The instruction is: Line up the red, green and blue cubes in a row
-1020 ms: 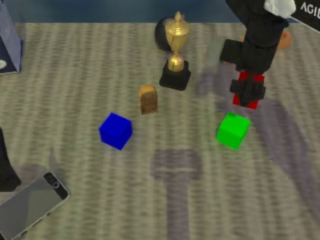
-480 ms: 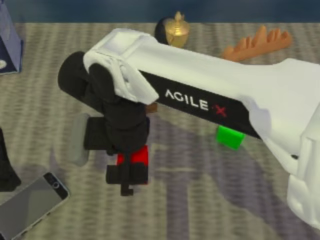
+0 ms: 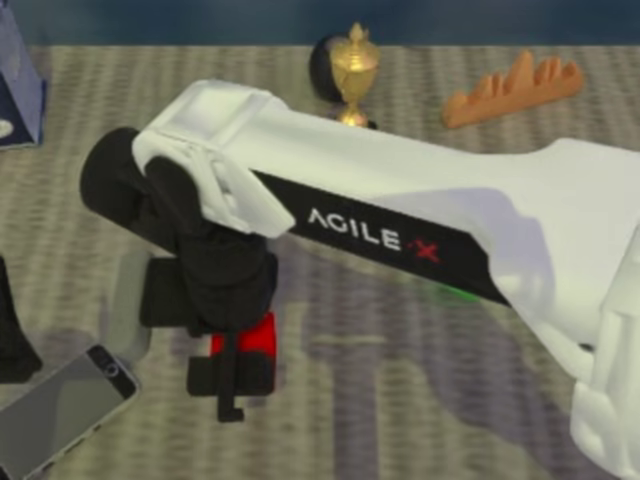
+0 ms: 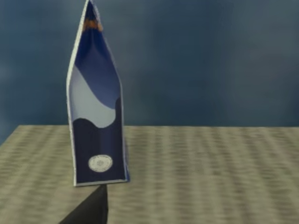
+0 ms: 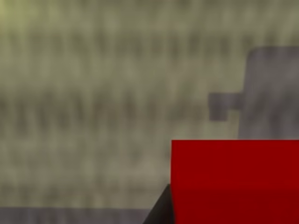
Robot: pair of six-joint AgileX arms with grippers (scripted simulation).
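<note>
My right arm reaches across the table to the left, and my right gripper (image 3: 238,368) is shut on the red cube (image 3: 256,334) above the front left of the mat. The right wrist view shows the red cube (image 5: 233,182) close up beside a dark finger (image 5: 161,212). Of the green cube (image 3: 456,293) only a thin sliver shows under the white arm. The arm hides the blue cube. My left gripper (image 3: 12,340) stays parked at the table's left edge.
A phone (image 3: 62,408) lies at the front left corner. A blue and white carton (image 3: 16,80) stands at the back left and shows in the left wrist view (image 4: 96,116). A gold trophy (image 3: 355,68) and an orange pronged piece (image 3: 515,88) sit at the back.
My right arm has swung from the back right to the front left with the red cube, then crept a little farther left and forward. It now covers the blue cube and nearly all the green one.
</note>
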